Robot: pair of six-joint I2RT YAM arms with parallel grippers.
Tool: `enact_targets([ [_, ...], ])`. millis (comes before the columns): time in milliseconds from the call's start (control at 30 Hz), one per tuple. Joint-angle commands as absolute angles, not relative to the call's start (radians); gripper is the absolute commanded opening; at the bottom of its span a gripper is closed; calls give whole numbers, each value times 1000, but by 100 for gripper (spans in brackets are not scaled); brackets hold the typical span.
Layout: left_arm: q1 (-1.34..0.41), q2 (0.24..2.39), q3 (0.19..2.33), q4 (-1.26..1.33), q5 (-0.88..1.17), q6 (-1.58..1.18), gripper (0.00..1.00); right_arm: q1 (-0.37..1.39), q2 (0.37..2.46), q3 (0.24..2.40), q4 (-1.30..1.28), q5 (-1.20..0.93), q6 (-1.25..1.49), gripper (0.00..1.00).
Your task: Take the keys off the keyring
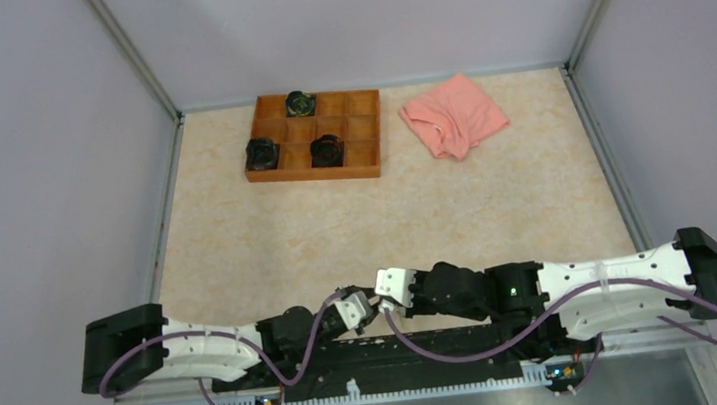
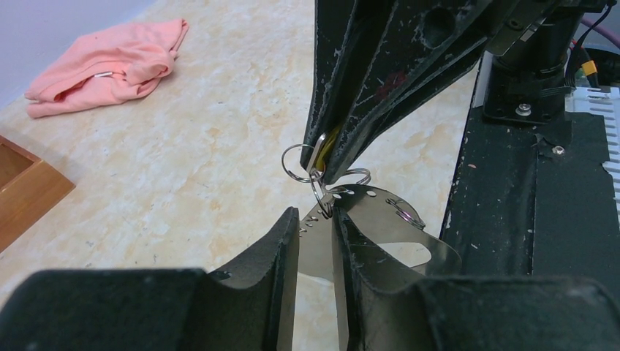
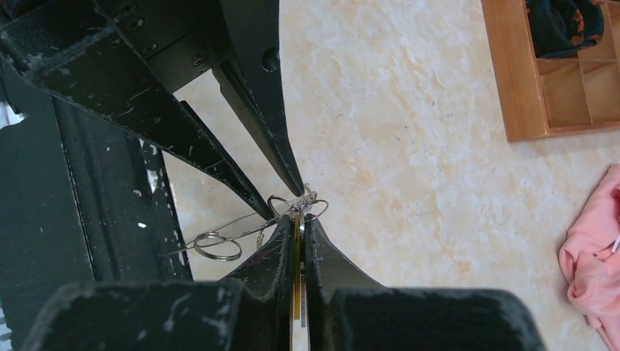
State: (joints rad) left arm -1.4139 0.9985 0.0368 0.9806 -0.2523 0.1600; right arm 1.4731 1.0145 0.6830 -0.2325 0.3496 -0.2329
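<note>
Yellow-headed key [image 3: 297, 292] sits pinched in my closed right jaws; keyring [image 2: 380, 212] lies just beyond the tips of the part-open left jaws opposite, not gripped.

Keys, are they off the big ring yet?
Not yet. Done: nothing, no key looks free. In hand: the right pincer is shut on the yellow-headed key, linked by small rings to the keyring, which sits just in front of the fingertips of the left pincer. Left: work that key off, then any others.

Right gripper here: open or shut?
Shut on the yellow-headed key: the right gripper has its fingers pressed against the key's flat sides, no gap.
</note>
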Motion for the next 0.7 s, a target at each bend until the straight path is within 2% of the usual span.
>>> enact_targets([
  [0, -1419, 987, 34, 1062, -244, 159, 29, 1490, 1000, 718, -215, 345, -215, 0],
  [667, -1419, 979, 47, 1068, -285, 140, 27, 1502, 1006, 718, -229, 342, -201, 0],
])
